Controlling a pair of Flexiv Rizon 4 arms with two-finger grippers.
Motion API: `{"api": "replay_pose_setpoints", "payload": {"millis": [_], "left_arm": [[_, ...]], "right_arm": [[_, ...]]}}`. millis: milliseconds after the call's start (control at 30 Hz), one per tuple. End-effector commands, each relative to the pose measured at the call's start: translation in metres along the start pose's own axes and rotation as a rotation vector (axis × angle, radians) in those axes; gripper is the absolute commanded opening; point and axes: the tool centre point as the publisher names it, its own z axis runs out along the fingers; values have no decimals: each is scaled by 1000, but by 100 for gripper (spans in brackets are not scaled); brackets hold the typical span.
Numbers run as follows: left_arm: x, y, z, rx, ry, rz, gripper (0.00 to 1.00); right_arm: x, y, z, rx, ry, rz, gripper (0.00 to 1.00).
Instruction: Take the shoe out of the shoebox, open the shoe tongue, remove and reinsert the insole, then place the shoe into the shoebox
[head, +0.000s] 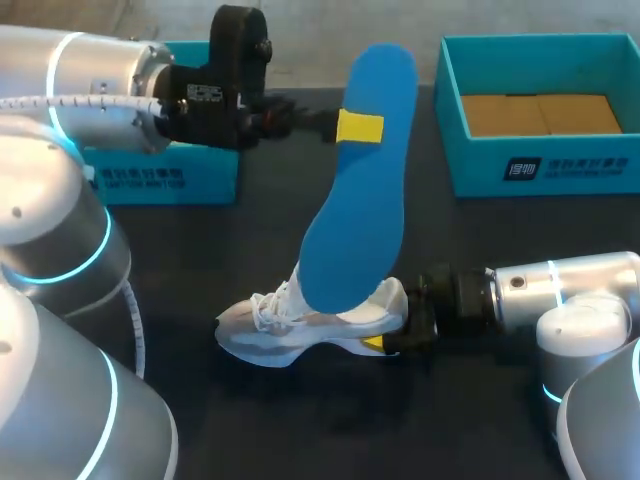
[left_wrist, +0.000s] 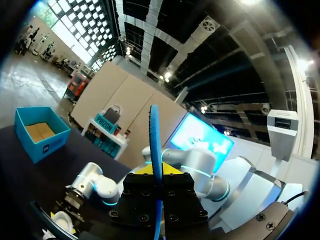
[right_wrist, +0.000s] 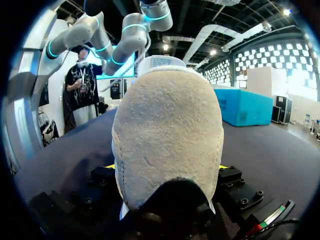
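A white sneaker (head: 285, 322) stands upright on the black table, toe toward my left arm. My right gripper (head: 386, 342) holds it by the heel. In the right wrist view the beige heel (right_wrist: 167, 125) fills the space between the fingers of the right gripper (right_wrist: 167, 167), which press on both sides. A long blue insole (head: 362, 200) stands above the shoe, its lower end well above the shoe's opening. My left gripper (head: 358, 127) is shut on its upper part. The left wrist view shows the insole (left_wrist: 154, 135) edge-on between the left gripper's (left_wrist: 156, 172) yellow tips.
An open teal shoebox (head: 540, 165) with brown cardboard inside stands at the back right. A second teal box (head: 165, 180) sits at the back left, under my left arm, also seen as a teal box beyond the heel.
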Motion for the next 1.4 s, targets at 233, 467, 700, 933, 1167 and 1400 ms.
{"api": "replay_pose_setpoints", "payload": {"millis": [233,467,700,933,1167,1400], "left_arm": [[39,-4,-21,31,-22,-9,0],[45,-13,-31,-4,-25,-32,0],[48,-15,-36,0,-30,-20,0],[50,-12,-43,4,-24,5,0],[47,-7,-48,33,-21,16,0],[47,-7,-48,33,-21,16,0]], "right_arm": [[1,1,0,3,-1,0,0],[1,1,0,3,-1,0,0],[1,1,0,3,-1,0,0],[1,1,0,3,-1,0,0],[1,1,0,3,-1,0,0],[1,1,0,3,-1,0,0]]}}
